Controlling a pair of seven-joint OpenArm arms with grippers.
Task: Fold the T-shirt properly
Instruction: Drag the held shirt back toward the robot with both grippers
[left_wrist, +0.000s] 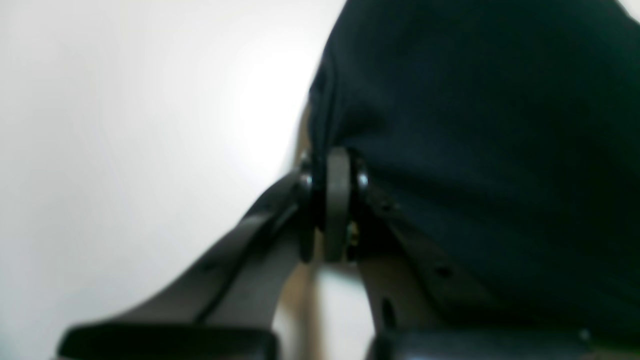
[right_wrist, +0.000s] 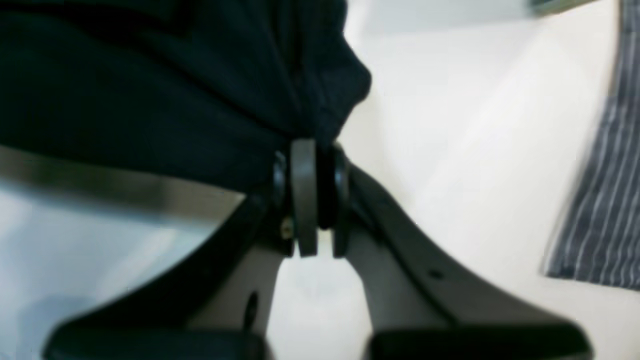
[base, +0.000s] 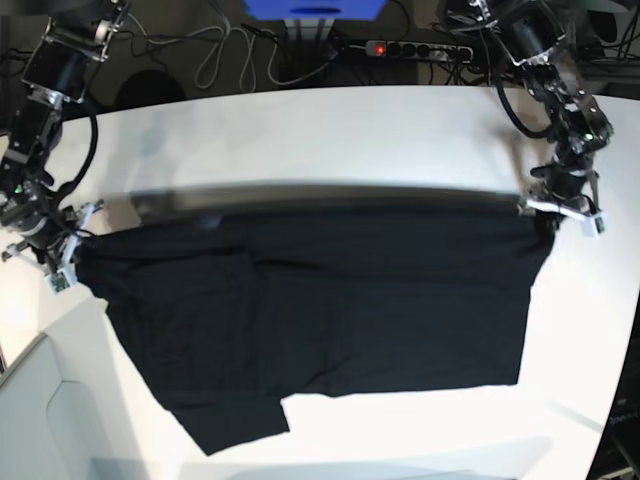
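The T-shirt (base: 340, 300), a large black cloth with its plain side shown, is seen stretched between the two arms above the white worktop (base: 330, 130). In the base view its upper edge is drawn taut into a nearly straight line running from one pincer to the other, and this edge appears blurred. The rest of the cloth is spread downward from that line toward the near side of the worktop, where its lower hem is seen resting against the white surface. On that view's left, a further flap of the cloth is seen reaching lower than the rest.

The left pincer (left_wrist: 332, 200) is seen closed on a gathered bunch of the T-shirt (left_wrist: 475, 150), with the black cloth bunched right at the fingertips and filling the right part of the left wrist view. In the base view this pincer (base: 560, 205) is found at the cloth's corner on that view's right.

The right pincer (right_wrist: 310, 200) is likewise clamped on a pinched fold of the T-shirt (right_wrist: 150, 100), the cloth being spread across the upper left of the right wrist view. In the base view it (base: 62, 245) is placed at the cloth's corner on the left. A striped grey cloth (right_wrist: 600, 200) is seen at the right edge of the right wrist view, lying apart from the T-shirt.
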